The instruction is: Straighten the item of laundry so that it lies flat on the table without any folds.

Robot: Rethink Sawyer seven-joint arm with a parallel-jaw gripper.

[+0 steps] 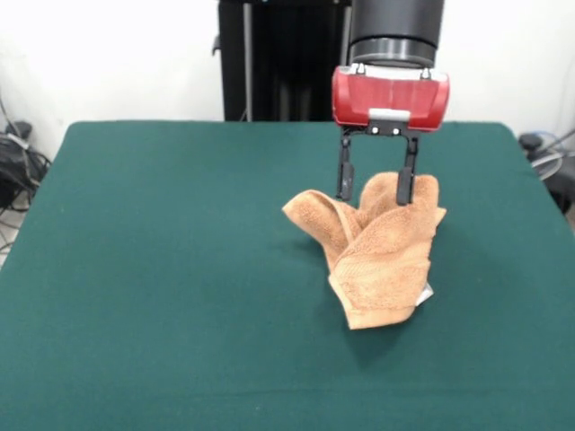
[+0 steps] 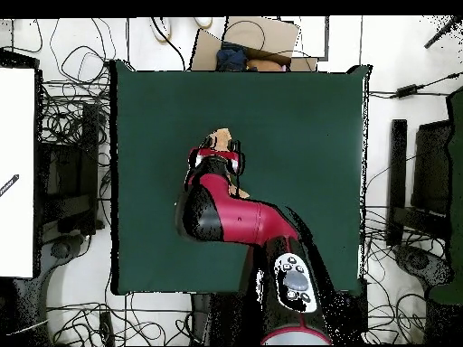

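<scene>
The orange-tan towel (image 1: 382,251) lies bunched and folded on the green table (image 1: 162,269), right of the middle. Its layers overlap in thick folds, and a small white tag (image 1: 425,294) peeks out at its near right edge. My gripper (image 1: 375,184) hangs at a slant over the towel's far edge. Its two black fingers are spread wide apart, the left one beside a raised fold and the right one above the towel's top. In the overhead view only a small piece of the towel (image 2: 220,138) shows past the red and black arm (image 2: 244,217), which covers the rest.
The green table (image 2: 298,117) stretches wide on all sides of the towel. Cables, black stands and a cardboard box (image 2: 253,41) lie beyond the table's edges. The robot's black pedestal (image 1: 278,58) stands at the far side.
</scene>
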